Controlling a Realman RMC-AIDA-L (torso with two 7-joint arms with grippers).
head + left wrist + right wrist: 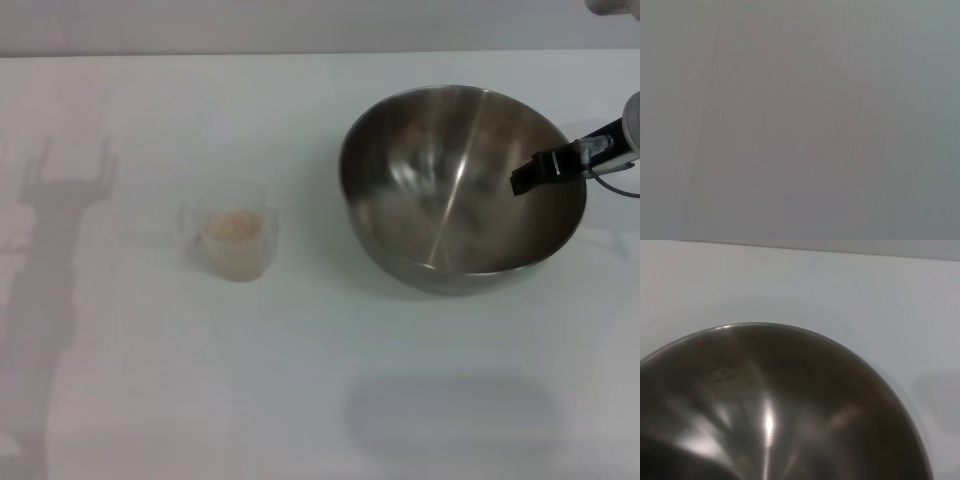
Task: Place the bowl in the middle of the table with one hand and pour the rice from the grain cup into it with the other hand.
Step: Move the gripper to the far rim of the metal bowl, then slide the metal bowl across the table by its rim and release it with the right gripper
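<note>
One hand (535, 172) reaches over the bowl (440, 235); grain cup (236, 240) well apart.

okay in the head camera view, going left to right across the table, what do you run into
Shadow of an arm on the table → grain cup holding rice → bowl → right gripper at the bowl's right rim.
</note>
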